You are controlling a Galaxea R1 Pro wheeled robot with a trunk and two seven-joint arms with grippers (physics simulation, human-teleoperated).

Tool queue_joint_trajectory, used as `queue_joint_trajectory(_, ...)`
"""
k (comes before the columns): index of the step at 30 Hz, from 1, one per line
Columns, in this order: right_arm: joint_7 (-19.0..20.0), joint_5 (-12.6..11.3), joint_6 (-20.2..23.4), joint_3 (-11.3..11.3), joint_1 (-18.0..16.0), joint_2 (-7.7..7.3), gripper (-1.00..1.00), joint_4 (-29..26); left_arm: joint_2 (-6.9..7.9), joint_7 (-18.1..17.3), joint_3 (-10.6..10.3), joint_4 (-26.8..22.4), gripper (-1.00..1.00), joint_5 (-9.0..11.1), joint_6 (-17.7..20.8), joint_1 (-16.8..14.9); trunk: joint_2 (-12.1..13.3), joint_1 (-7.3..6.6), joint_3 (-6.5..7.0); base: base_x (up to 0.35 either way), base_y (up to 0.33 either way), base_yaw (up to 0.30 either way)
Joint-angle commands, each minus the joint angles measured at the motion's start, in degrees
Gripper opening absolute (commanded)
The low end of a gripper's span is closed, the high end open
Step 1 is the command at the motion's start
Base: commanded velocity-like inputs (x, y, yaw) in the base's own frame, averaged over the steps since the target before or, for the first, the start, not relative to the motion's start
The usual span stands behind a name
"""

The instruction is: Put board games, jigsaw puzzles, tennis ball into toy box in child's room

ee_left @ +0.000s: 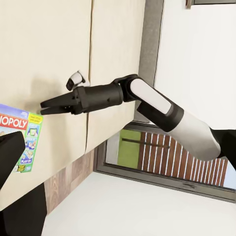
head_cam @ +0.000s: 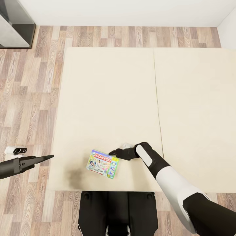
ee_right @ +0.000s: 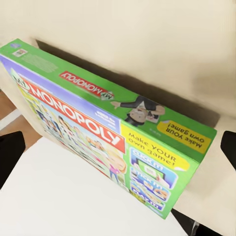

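While left gripper [head_cam: 49, 156] hangs aside, right gripper [head_cam: 112, 152] nears Monopoly box [head_cam: 103, 163] on bed [head_cam: 108, 98].

The bed [head_cam: 131, 98] lies bare and flat ahead of the right gripper [head_cam: 112, 152] and out to its right side, so there is open room for a gripper to travel over the mattress. The one obstacle on it is the Monopoly box [head_cam: 103, 163], lying flat just below and left of the right gripper's tip, near the bed's front edge. The right gripper's fingers [ee_right: 12, 152] stand apart on either side of the box. The left gripper [head_cam: 46, 158] hangs over open floor [head_cam: 29, 98] left of the bed, well apart from the box, nothing between.
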Motion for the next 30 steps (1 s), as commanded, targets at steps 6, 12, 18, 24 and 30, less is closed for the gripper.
queue_joint_trajectory(6,0.51,0.34,0.19,-0.07,-0.03,0.01,1.0,-0.23,0.02,-0.22,-0.02,-0.01,1.0,-0.04,0.61,0.0,-0.09,0.03,-0.06,0.0,0.0,0.0)
queue_joint_trajectory(12,0.58,0.22,0.22,-0.17,-0.03,0.01,1.0,-0.22,0.02,-0.22,-0.05,-0.01,1.0,-0.04,0.61,0.01,-0.09,0.03,-0.06,0.0,0.0,0.0)
queue_joint_trajectory(18,1.2,0.14,0.22,-0.24,0.02,0.01,1.0,-0.13,0.02,-0.22,-0.05,-0.01,1.0,-0.04,0.61,-0.01,-0.09,0.03,-0.06,0.0,0.0,0.0)
queue_joint_trajectory(24,2.87,0.12,0.23,-0.26,0.05,-0.07,1.0,0.09,0.02,-0.22,-0.02,-0.01,1.0,-0.04,0.61,-0.01,-0.09,0.03,-0.06,0.0,0.0,0.0)
queue_joint_trajectory(30,3.43,0.14,0.35,-0.17,0.09,-0.17,1.0,0.22,0.02,-0.29,-0.02,-0.01,1.0,-0.04,0.61,-0.01,-0.09,0.03,-0.06,0.0,0.0,0.0)
